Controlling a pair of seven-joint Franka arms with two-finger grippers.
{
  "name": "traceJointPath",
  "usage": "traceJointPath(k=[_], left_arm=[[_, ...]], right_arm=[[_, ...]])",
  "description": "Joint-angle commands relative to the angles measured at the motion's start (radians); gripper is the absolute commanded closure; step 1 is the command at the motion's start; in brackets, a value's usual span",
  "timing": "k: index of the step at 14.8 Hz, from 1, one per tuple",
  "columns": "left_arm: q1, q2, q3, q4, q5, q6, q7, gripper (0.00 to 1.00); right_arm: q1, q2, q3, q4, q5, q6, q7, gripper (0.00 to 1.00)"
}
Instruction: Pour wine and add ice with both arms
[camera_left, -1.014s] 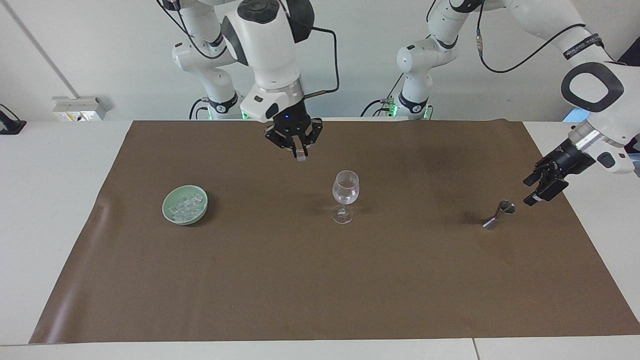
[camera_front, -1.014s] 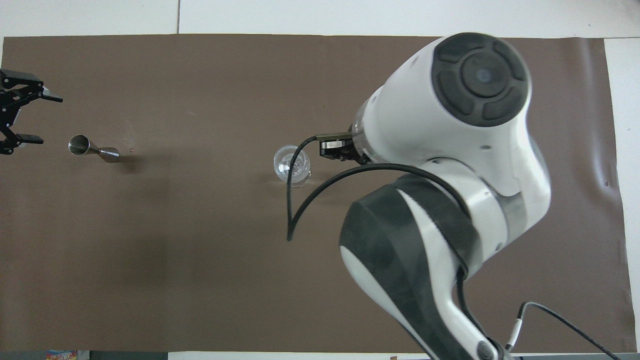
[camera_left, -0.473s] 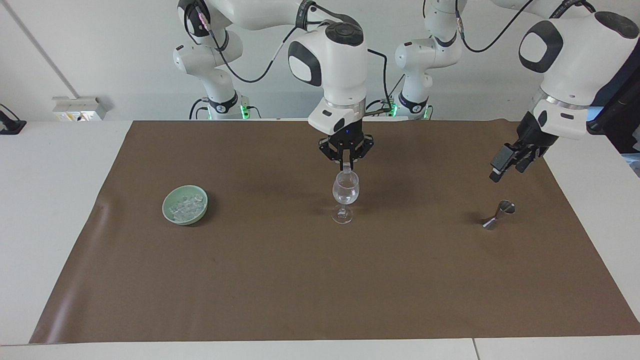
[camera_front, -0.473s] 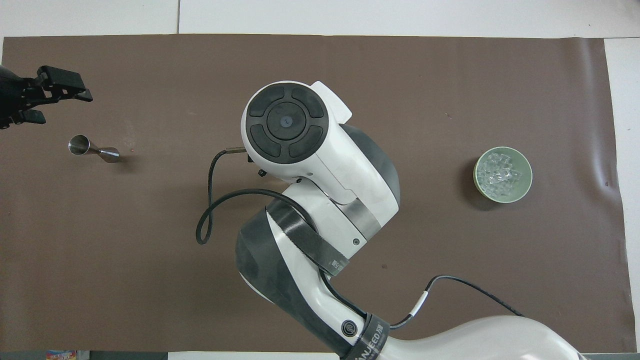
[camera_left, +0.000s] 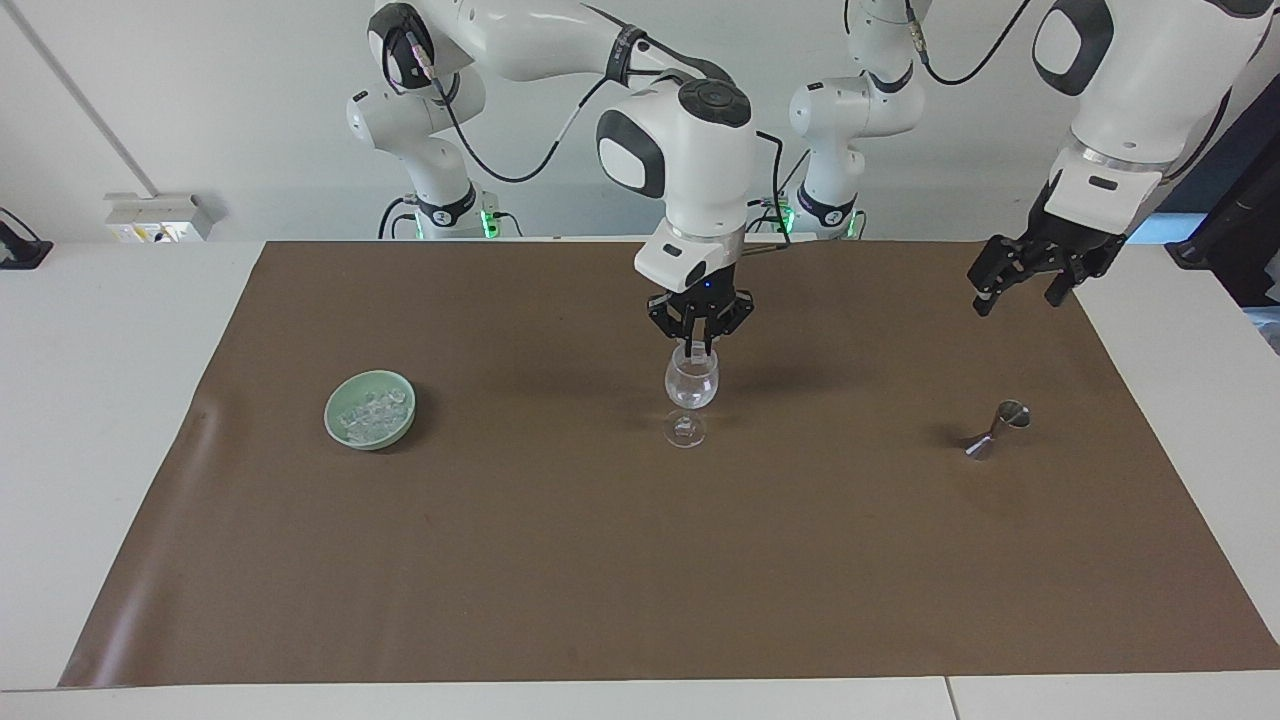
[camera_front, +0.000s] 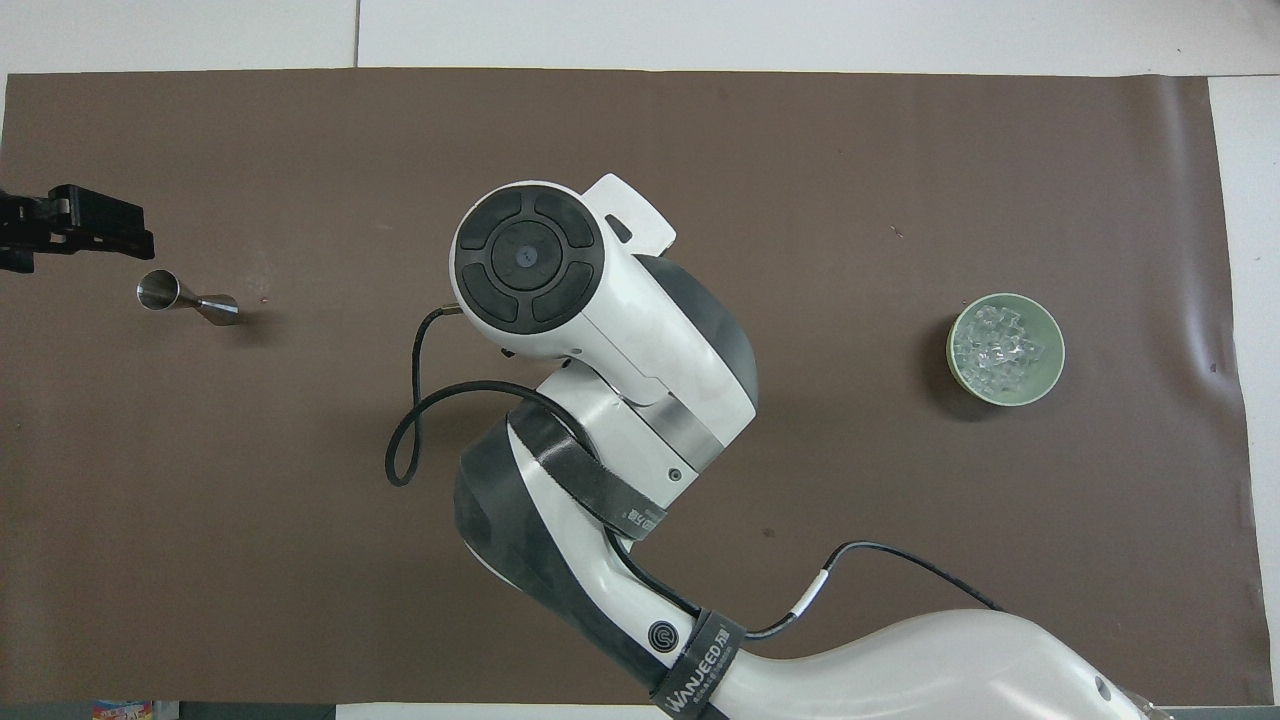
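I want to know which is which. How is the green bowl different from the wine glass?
The bowl is pale green and low; the wine glass is clear and tall on a stem. The bowl holds a heap of ice cubes; the glass looks nearly empty. The right tool hangs shut right over the glass, holding a cube, while nothing is over the bowl. Both stand upright on the brown mat.

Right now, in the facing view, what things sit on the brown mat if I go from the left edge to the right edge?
Green bowl holding the ice → wine glass under the right gripper → little metal measuring cup.
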Motion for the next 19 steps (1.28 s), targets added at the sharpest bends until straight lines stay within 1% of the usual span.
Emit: traceJointPath(k=[1,2,3,4,5,6,7,8,10,12,13,14,19], left_arm=[[-0.063,-0.054,0.075,-0.040,-0.055,-0.070,0.044,0.00],[-0.092,-0.070,0.110,-0.057,-0.066,-0.078,0.044,0.00],[-0.095,-0.081,0.113,-0.069,-0.066,-0.084,0.045,0.00],[-0.092,-0.090,0.113,-0.077,-0.066,-0.086,0.045,0.00],[-0.092,-0.090,0.110,-0.075,-0.066,-0.086,0.044,0.00],[-0.094,-0.090,0.107,-0.074,-0.064,-0.087,0.044,0.00],[-0.094,-0.088,0.105,-0.071,-0.064,-0.093,0.041,0.00],[-0.094,-0.084,0.105,-0.058,-0.060,-0.107,0.041,0.00],[-0.085,-0.072,0.105,-0.031,-0.055,-0.147,0.041,0.00],[-0.075,-0.070,0.096,-0.028,-0.051,-0.165,0.041,0.00],[-0.075,-0.070,0.093,-0.026,-0.031,-0.167,0.042,0.00],[-0.075,-0.072,0.093,-0.026,-0.012,-0.165,0.044,0.00],[-0.072,-0.082,0.079,-0.048,-0.011,-0.130,0.050,0.00]], right_arm=[[-0.002,0.016,0.004,0.031,-0.015,-0.014,0.023,1.00],[-0.002,0.016,0.004,0.031,-0.012,-0.014,0.023,0.99],[-0.004,0.016,0.004,0.031,-0.007,-0.014,0.023,0.93],[-0.005,0.014,0.004,0.031,-0.006,-0.017,0.023,0.92],[-0.007,0.014,0.004,0.031,0.000,-0.015,0.023,0.87],[-0.010,0.014,0.004,0.031,0.002,-0.015,0.023,0.86],[-0.010,0.013,0.004,0.029,0.002,-0.015,0.023,0.74],[-0.010,0.013,0.004,0.031,0.002,-0.015,0.024,0.68],[-0.010,0.011,0.004,0.029,0.004,-0.017,0.024,0.66],[-0.010,0.011,0.006,0.031,0.004,-0.018,0.024,0.64],[-0.010,0.011,0.004,0.029,0.005,-0.020,0.024,0.58],[-0.012,0.008,0.004,0.029,0.011,-0.023,0.024,0.58],[-0.035,-0.007,0.004,0.031,0.013,-0.034,0.012,0.58]])
